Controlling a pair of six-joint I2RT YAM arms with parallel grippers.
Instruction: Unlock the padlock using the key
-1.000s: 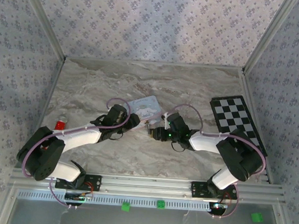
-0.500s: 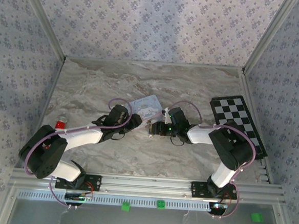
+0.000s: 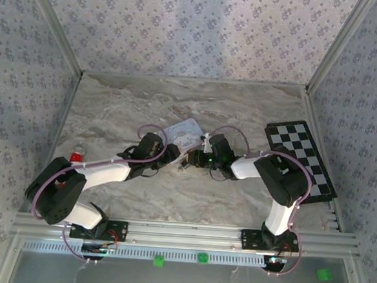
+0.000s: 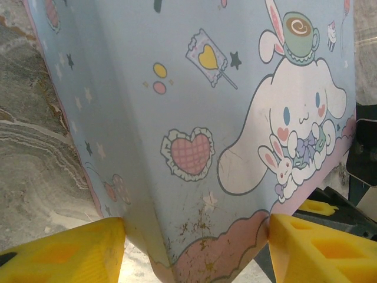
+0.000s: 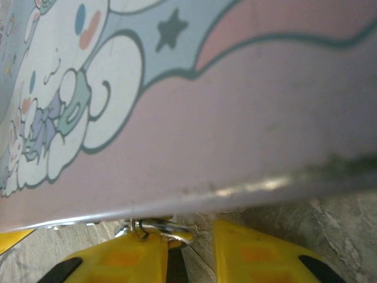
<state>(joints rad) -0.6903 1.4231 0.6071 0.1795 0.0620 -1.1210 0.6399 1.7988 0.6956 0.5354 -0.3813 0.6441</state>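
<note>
My left gripper is shut on the pale blue cartoon tin. In the left wrist view its yellow fingers press both sides of the tin's near corner. My right gripper sits right against the tin's near edge, facing the left gripper. In the right wrist view the tin's pink side and metal rim loom over my right gripper. The fingers stand close together on the key, whose shiny metal loop with a small wire ring pokes out at the tips. The padlock is hidden.
A black-and-white chequered board lies at the right edge of the marble table. A small red object sits beside the left arm. Patterned walls close in the back and both sides.
My right gripper has moved left with the key until it sits against the tin's near edge, the arm folding up. The left arm and tin have barely shifted.
</note>
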